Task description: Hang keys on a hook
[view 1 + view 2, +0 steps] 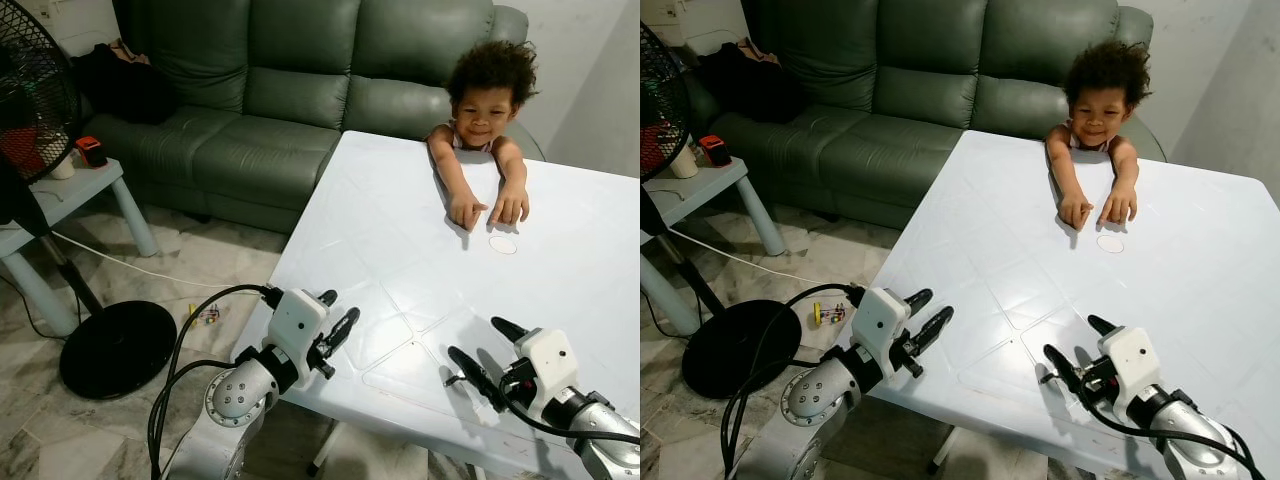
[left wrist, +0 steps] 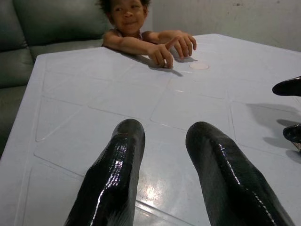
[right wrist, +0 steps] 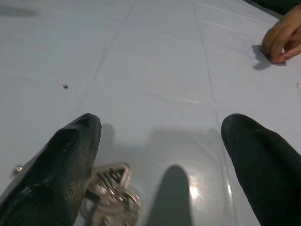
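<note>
On the white bench (image 1: 400, 230) your right end effector (image 1: 487, 352) hovers low with its fingers spread wide, and the keys (image 3: 113, 190) lie on the surface just beside one fingertip. Your left end effector (image 1: 334, 318) sits at the near edge, fingers parted, holding nothing. A person's hands (image 1: 488, 208) rest at the far side.

Bright, even room light; soft shadows and glare on the white table (image 1: 400, 240)
</note>
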Robot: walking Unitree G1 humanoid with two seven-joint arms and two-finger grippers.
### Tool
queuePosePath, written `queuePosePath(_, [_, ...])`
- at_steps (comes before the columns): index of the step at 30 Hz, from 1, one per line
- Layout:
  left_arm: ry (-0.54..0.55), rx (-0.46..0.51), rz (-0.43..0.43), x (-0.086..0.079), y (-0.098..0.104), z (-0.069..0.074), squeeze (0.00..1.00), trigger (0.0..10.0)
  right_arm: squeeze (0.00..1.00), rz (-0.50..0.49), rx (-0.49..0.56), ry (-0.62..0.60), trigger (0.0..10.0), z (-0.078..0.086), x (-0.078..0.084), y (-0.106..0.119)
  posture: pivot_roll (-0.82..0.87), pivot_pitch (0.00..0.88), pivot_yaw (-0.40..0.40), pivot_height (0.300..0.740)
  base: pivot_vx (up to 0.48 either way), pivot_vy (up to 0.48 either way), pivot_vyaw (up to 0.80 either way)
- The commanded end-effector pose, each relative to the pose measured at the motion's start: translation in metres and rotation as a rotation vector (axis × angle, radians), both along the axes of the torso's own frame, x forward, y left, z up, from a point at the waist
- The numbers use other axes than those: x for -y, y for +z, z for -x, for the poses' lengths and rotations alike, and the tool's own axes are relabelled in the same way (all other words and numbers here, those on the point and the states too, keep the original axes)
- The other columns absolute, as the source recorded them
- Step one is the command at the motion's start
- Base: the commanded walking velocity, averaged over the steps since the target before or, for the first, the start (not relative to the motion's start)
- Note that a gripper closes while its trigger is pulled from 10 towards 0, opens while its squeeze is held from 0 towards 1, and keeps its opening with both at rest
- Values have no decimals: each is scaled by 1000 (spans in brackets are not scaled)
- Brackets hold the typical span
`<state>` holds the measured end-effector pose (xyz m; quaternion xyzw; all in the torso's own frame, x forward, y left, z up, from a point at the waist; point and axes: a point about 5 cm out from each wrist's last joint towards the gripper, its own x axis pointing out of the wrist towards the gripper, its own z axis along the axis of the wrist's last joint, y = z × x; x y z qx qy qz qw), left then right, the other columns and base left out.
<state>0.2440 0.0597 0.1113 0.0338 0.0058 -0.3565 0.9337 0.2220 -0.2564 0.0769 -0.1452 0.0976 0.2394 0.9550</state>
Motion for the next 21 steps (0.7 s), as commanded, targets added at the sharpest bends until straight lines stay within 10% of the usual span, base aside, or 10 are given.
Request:
queuePosePath(1, [-7,13,3,2,3,-1,0,10000,0,29,5,17,10000,-3,4,3,44,0,-40,740,0,0,0])
queuePosePath(14, [8,10,13,1,4,1,0,10000,0,89,-176,143,9216,4,20,-12,48,0,-41,740,0,0,0])
queuePosePath(18, [13,9,17,1,4,1,0,10000,0,72,-195,148,6314,5,22,-14,50,0,-43,740,0,0,0])
queuePosePath(20, [16,9,19,1,4,2,0,10000,0,58,-185,140,0,3,24,-13,51,0,-43,740,0,0,0])
queuePosePath(21, [16,9,19,1,4,2,0,10000,0,58,-185,140,0,3,24,-13,51,0,-43,740,0,0,0])
